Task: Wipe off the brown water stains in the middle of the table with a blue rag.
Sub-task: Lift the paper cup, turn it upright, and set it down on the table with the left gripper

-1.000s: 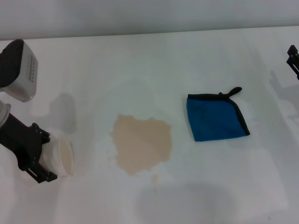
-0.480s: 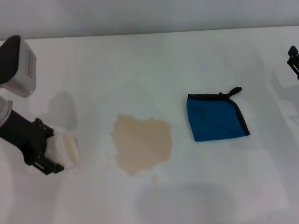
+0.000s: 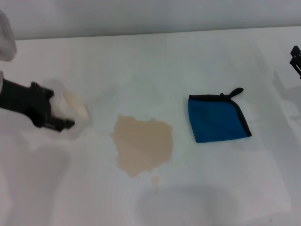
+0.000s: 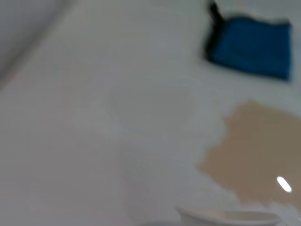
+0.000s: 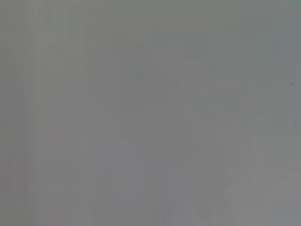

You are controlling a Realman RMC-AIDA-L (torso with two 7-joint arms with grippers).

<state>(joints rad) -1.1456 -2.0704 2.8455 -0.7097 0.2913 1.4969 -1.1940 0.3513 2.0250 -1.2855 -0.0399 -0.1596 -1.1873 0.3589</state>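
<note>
The brown water stains (image 3: 142,145) lie as a tan blotch in the middle of the white table (image 3: 155,61), with a tiny droplet (image 3: 155,179) just in front. The stains also show in the left wrist view (image 4: 254,150). The blue rag (image 3: 217,118) lies flat to the right of the stains, its black loop pointing back right; it also shows in the left wrist view (image 4: 251,46). My left gripper (image 3: 59,113) is closing on a white paper cup (image 3: 70,106), tipped on its side, left of the stains. My right gripper (image 3: 295,59) is at the far right edge.
The cup's rim (image 4: 225,217) shows at the edge of the left wrist view. The right wrist view shows only plain grey. The table's far edge (image 3: 150,34) meets a grey wall.
My left gripper has swung the paper cup up and back, from the front left toward the left middle of the table. The rag, stains and right arm have not moved.
</note>
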